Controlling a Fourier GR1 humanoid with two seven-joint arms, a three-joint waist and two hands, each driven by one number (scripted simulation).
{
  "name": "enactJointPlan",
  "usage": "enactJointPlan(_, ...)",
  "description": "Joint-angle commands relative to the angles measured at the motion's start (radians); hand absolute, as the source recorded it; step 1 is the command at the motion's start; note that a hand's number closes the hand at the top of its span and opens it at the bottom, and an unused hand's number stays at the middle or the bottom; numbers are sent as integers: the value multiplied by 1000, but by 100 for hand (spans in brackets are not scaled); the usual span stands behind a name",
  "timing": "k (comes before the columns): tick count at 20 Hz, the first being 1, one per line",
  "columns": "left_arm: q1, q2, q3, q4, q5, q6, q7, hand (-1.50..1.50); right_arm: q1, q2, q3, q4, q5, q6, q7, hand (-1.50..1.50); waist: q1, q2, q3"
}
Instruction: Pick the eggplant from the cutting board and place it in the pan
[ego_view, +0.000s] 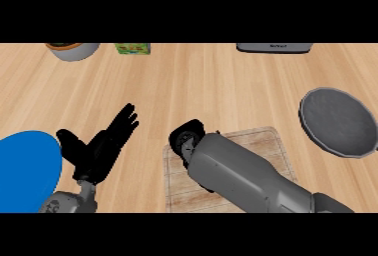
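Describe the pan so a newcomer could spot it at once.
Find the wooden cutting board under the right forearm. Just right of it, at the view's edge, lies the pan: round, dark grey, paler rim. The other flat round thing, a plate, is blue.

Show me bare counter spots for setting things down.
Bare: the wide middle strip between the green box, the grey appliance and the cutting board. Crowded: lower left, left hand beside the blue plate; the right hand over the board.

wide bare counter (221, 85) beyond the cutting board (269, 144), open across to the pan (338, 122). blue plate (26, 170) blocks the left edge. bowl (71, 50), green box (133, 48), grey appliance (275, 47) line the back edge.
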Motion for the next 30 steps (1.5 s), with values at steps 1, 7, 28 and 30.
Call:
enactJointPlan(1, 76, -9, -12, -19, -24, -12, -52, 0, -14, 23, -1, 8, -50, 48, 161, -150, -9, 0, 1)
enactJointPlan(7, 32, -35, -5, 7, -49, 20, -20, 0, 35, 23, 103, -17, 4, 24, 185, -150, -24, -1, 1)
enactJointPlan(28, 54, -53, 59, -29, -54, -40, 13, 0, 142, -42, 82, 42, 357, -54, -75, 150, -21, 3, 2)
enactJointPlan(30, 47, -34, 81, -33, -38, -70, 18, 0, 147, -85, 120, -32, 397, -32, -140, 150, -21, 3, 2)
